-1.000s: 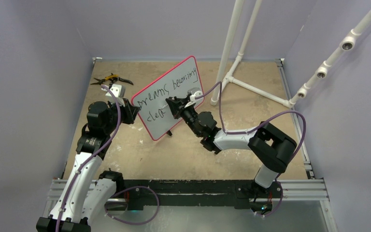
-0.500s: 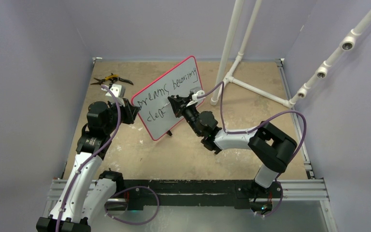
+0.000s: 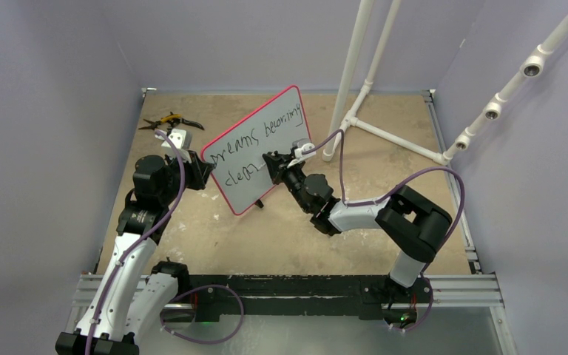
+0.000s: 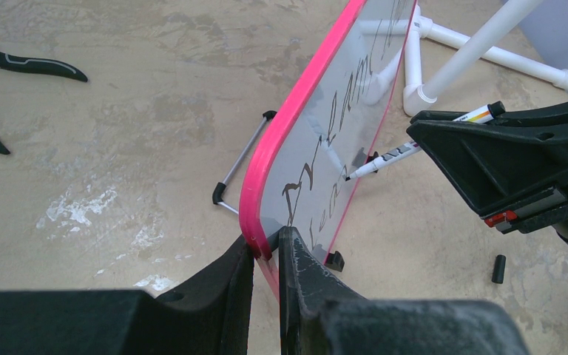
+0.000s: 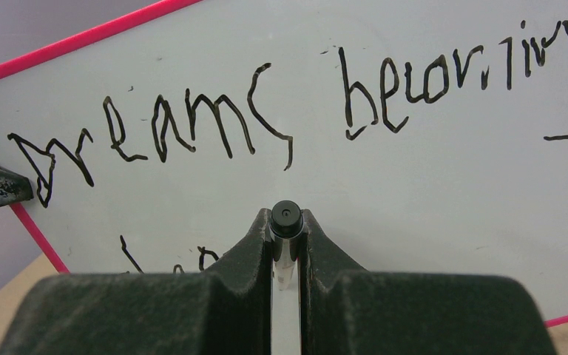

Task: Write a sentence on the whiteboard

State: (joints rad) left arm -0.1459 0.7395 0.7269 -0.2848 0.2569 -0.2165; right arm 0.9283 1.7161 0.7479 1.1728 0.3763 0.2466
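Right claw [image 3: 271,163], clamped tight on marker [image 4: 388,155], has shifted rightward along lower line, frame centre; sentence [image 5: 192,129] near complete. Left claw [image 4: 266,248] pinches whiteboard [image 3: 285,111] rim.

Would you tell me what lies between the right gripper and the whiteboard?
A marker, held by the right gripper, spans that gap, tip at the whiteboard; the left wrist view shows it.

I see black-handled pliers [image 3: 170,120] lying far left on tan tabletop [image 3: 399,159]; white pipe frame [image 3: 349,74] far right; small black cap [image 4: 498,268] loose.
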